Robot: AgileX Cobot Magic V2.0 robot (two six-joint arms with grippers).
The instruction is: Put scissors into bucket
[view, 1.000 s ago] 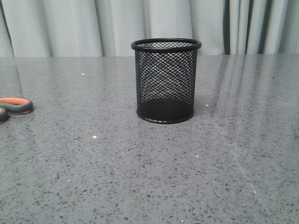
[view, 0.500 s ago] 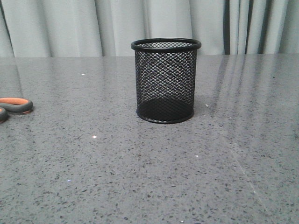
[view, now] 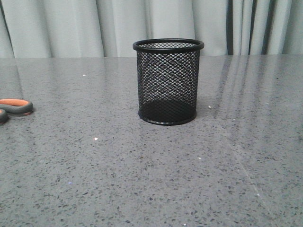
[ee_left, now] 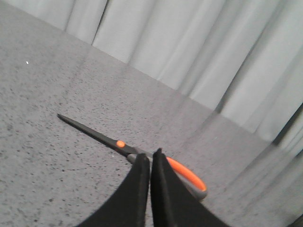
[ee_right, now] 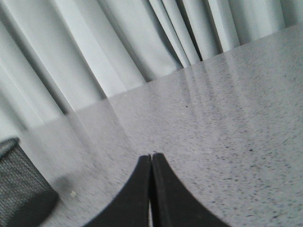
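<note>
Looks like a lab or test setup. Bare grey speckled desk (view: 142,179) backed wall-to-wall by pale pleated curtain (view: 71,26).

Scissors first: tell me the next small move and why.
Probably open the left gripper and lower it onto the scissors. Its fingers are shut and empty, the scissors lie flat on the table, and the mesh pen cup stands empty.

The left gripper (ee_left: 150,158) has its 2 black fingers pressed together, holding nothing. The right gripper (ee_right: 151,158) is also closed, its fingertips touching, above the surface.
</note>
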